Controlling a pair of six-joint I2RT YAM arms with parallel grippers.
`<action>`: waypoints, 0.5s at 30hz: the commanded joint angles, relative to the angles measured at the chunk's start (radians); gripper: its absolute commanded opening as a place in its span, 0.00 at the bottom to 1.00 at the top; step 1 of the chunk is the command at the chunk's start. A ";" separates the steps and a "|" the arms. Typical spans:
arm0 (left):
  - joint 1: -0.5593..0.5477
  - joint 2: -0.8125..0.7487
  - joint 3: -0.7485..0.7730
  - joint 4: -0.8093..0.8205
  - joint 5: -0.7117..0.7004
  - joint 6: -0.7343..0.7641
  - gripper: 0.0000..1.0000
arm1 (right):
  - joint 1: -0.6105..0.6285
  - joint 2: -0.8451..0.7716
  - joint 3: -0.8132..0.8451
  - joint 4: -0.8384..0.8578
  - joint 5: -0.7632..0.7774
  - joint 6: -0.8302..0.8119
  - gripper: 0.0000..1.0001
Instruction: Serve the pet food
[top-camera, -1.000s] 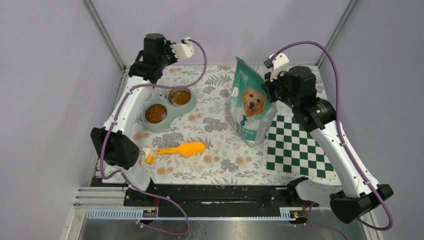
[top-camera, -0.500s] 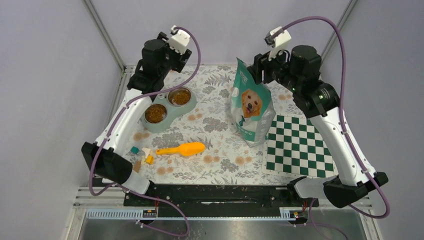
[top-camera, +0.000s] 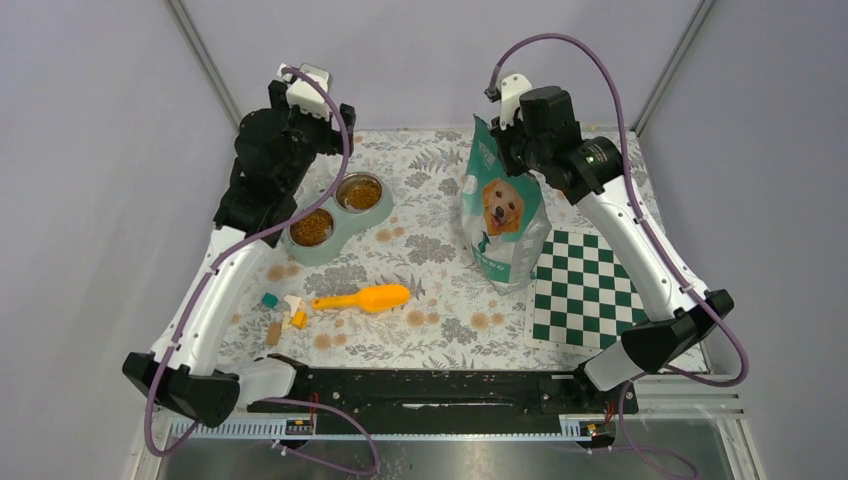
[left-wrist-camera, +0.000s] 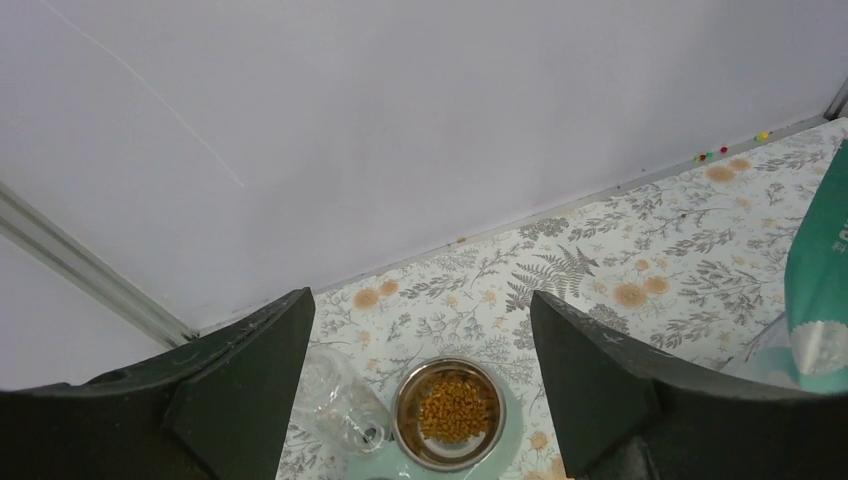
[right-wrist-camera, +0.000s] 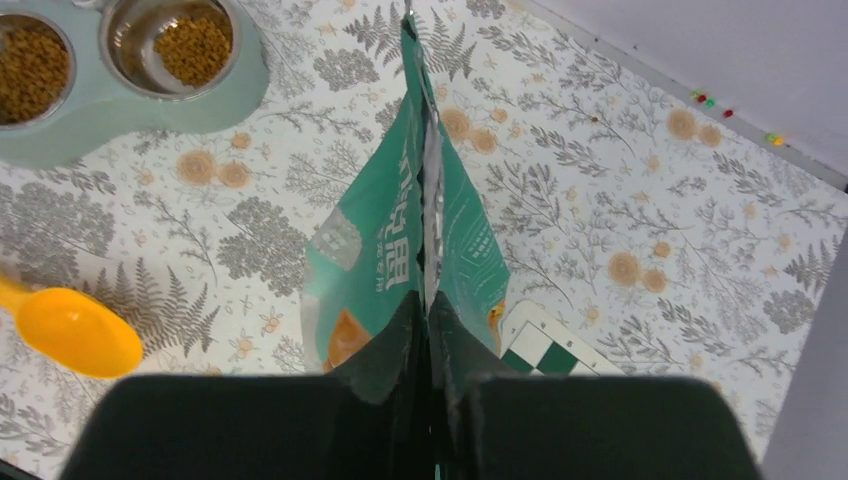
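Brown kibble (top-camera: 312, 227) already fills both steel bowls (right-wrist-camera: 125, 35) of the pale-green feeder (top-camera: 338, 240) toward the far-left corner. Within the last second the right gripper (right-wrist-camera: 427, 310) moved only a little at the dog-food bag's top seam, where it now looks pinched closed. The left gripper (left-wrist-camera: 420, 295) drew back above the bowls, spread wide and empty. Serving looks done; the bag is probably being handled next.

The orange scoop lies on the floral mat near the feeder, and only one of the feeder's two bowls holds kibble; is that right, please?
Not quite: the near bowl and the far bowl both hold kibble, as the top external view shows. The orange scoop does lie on the floral mat near the feeder.
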 joint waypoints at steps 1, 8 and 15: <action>0.001 -0.061 -0.041 0.036 0.023 -0.062 0.81 | 0.005 0.030 0.130 -0.025 0.072 0.003 0.00; 0.001 -0.134 -0.108 -0.023 0.025 -0.156 0.82 | 0.005 0.111 0.408 0.091 0.181 0.009 0.00; -0.001 -0.250 -0.230 -0.053 0.022 -0.302 0.88 | 0.005 0.259 0.738 0.179 0.279 0.035 0.00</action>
